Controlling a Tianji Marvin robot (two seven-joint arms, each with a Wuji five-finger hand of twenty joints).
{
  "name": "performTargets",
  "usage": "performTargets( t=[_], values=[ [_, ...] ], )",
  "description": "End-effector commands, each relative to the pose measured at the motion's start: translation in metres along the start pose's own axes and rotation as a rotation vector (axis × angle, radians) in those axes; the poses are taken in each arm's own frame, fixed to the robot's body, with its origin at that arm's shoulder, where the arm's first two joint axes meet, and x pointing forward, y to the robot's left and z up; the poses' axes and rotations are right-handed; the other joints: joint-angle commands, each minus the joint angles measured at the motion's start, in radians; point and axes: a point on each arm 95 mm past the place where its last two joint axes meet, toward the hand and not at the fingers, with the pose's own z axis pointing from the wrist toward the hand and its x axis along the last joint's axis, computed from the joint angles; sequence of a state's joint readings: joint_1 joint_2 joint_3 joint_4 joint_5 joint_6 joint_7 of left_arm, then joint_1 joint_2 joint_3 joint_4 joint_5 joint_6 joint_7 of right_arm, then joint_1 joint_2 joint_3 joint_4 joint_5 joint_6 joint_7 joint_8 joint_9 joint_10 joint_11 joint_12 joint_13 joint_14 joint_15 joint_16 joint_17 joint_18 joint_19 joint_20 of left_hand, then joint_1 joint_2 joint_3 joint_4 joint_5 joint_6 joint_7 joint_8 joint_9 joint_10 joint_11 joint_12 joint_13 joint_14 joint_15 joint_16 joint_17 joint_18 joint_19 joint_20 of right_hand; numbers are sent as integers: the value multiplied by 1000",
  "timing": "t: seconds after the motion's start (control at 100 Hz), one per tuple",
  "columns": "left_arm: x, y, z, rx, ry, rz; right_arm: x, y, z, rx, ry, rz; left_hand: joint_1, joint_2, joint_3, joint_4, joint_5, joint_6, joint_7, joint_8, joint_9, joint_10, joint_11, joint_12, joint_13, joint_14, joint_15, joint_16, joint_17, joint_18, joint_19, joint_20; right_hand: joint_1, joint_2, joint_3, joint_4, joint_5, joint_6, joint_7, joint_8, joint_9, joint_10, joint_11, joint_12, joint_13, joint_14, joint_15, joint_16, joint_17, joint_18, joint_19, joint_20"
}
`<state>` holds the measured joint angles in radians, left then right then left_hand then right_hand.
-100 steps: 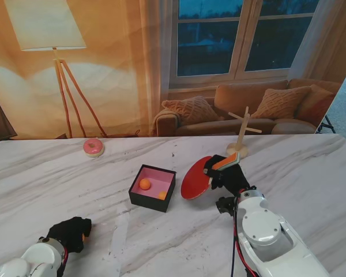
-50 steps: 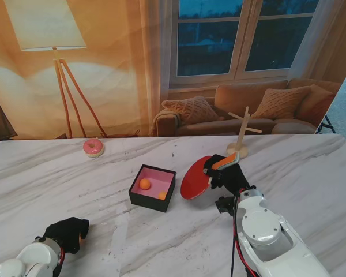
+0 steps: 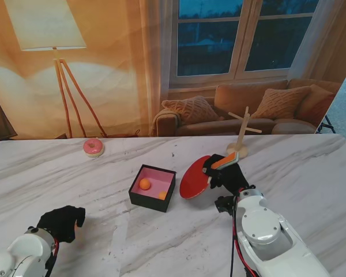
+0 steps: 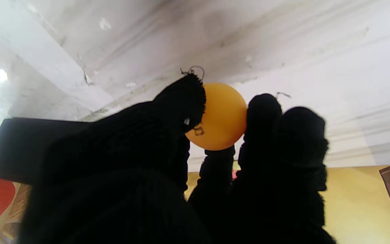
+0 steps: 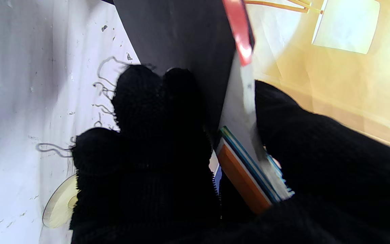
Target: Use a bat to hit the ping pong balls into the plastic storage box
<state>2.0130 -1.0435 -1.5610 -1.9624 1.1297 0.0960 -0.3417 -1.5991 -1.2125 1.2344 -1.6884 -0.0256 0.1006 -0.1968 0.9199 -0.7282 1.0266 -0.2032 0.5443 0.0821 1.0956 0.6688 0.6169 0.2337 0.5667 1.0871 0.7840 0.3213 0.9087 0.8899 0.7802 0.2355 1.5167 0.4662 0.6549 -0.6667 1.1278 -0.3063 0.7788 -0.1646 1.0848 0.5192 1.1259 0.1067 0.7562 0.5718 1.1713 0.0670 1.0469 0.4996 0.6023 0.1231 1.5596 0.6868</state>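
gripping bat (image 3: 195, 178), pinching ball (image 4: 217, 116)

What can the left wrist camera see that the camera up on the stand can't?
Only the left wrist view clearly shows the orange ball pinched in the black fingers; from the stand, it is mostly hidden. Only the stand view shows two balls inside the box, the pink donut, and the right hand holding the bat. Both show the left hand, the marble table, the box and the bat.
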Motion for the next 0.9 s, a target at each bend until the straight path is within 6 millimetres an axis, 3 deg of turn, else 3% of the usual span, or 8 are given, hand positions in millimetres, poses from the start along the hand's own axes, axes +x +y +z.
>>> performTargets(
  t=[0.0,0.43,0.89],
  values=[
    [0,-17,0,30,12,8,2,-3,1,16,-3,7,95,16,53,4,32,-4,36,9,90,-23,69,69,23,92,24,16,-14,-126,54,11,54,40,34,22,52,-11,22,14,26,-66,21,13,-31,-57,-28,14,-9,-41,-7,9],
    [7,-74,23,123,105,13,2,-5,0,11,-11,19,98,19,47,7,30,-2,29,10,91,-20,62,74,22,91,23,21,-18,-130,56,16,54,40,34,22,52,-11,21,14,27,-65,21,13,-32,-58,-28,13,-9,-41,-6,9],
    [39,-118,61,150,230,-44,1,-1,-1,-6,-15,26,98,21,45,9,29,-2,26,12,93,-20,56,75,22,91,23,24,-18,-133,56,19,54,41,33,22,51,-10,21,14,27,-65,21,13,-32,-57,-27,14,-9,-40,-6,10]
  ],
)
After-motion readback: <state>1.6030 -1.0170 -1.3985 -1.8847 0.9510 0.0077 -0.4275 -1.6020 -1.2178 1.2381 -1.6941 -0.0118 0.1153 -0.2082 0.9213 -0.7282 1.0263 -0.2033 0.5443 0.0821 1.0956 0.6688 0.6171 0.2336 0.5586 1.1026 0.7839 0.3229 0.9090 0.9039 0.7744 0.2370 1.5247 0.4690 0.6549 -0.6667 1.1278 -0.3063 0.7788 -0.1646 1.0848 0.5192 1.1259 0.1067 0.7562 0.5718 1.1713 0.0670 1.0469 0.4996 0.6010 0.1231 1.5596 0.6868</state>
